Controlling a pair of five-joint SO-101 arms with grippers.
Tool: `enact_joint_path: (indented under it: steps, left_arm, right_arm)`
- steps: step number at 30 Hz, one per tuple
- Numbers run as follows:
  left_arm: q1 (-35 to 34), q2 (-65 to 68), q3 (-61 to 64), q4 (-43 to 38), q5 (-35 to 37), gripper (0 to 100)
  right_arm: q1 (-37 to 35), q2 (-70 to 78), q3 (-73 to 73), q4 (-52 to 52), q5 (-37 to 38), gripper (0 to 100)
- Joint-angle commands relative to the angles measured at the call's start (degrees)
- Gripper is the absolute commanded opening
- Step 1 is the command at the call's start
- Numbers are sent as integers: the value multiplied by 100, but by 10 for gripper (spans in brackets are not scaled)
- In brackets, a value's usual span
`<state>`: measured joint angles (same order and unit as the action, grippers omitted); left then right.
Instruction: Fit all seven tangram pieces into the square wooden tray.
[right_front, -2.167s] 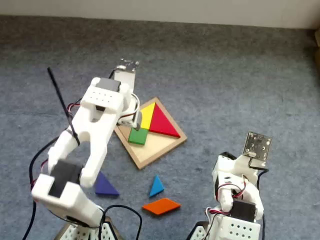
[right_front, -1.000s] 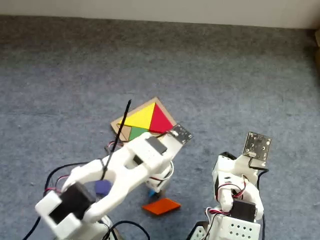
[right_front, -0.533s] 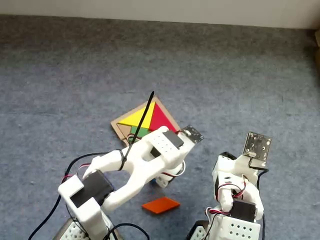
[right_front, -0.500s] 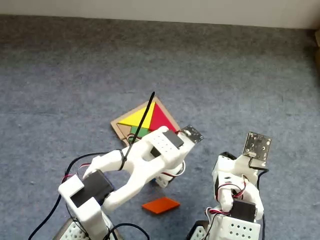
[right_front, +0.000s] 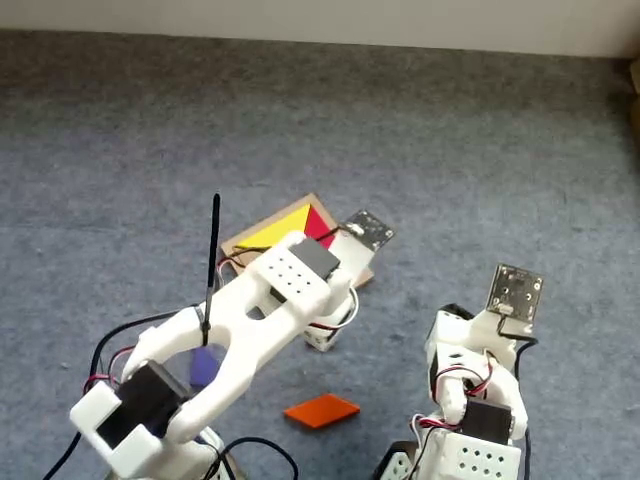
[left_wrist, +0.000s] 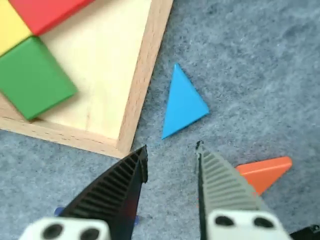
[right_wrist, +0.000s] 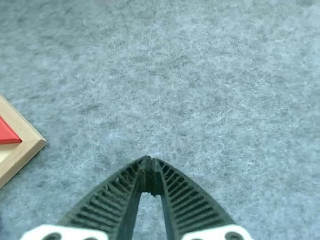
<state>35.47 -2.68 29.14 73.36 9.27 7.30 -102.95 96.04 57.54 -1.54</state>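
The square wooden tray (left_wrist: 107, 75) holds a green square (left_wrist: 32, 77), a yellow piece (left_wrist: 10, 25) and a red triangle (left_wrist: 45, 10). A small blue triangle (left_wrist: 182, 102) lies on the carpet just outside the tray's rim. My left gripper (left_wrist: 170, 147) hovers open right in front of it, nothing between its fingers. An orange parallelogram (right_front: 322, 410) lies nearer the arm bases, and a purple piece (right_front: 203, 365) peeks out beside the left arm. The left arm covers most of the tray (right_front: 300, 212) in the high view. My right gripper (right_wrist: 148, 161) is shut over bare carpet, empty.
Grey carpet covers the whole work area. The tray corner (right_wrist: 20, 150) shows in the right wrist view, apart from that gripper. The right arm (right_front: 480, 390) sits folded near its base at the front right. A black cable (right_front: 213, 250) sticks up from the left arm.
The left arm swung from over the tray to its near side, and now stands above the blue triangle. The right arm has not moved.
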Motion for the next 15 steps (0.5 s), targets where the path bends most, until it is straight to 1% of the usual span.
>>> enact_joint_path:
  steps: [1, 4, 10, 15]
  left_arm:
    - [-48, -233, -48, -9, 9, 210]
    - [-22, -233, -31, -255, 9, 210]
    - [338, -215, -31, -484, 9, 214]
    - [418, 532, -207, -633, 9, 213]
  right_arm:
    - [66, -92, 637, -13, 0, 12]
    - [66, -92, 637, -13, 0, 12]
    - [66, -92, 637, -13, 0, 12]
    - [66, -92, 637, -13, 0, 12]
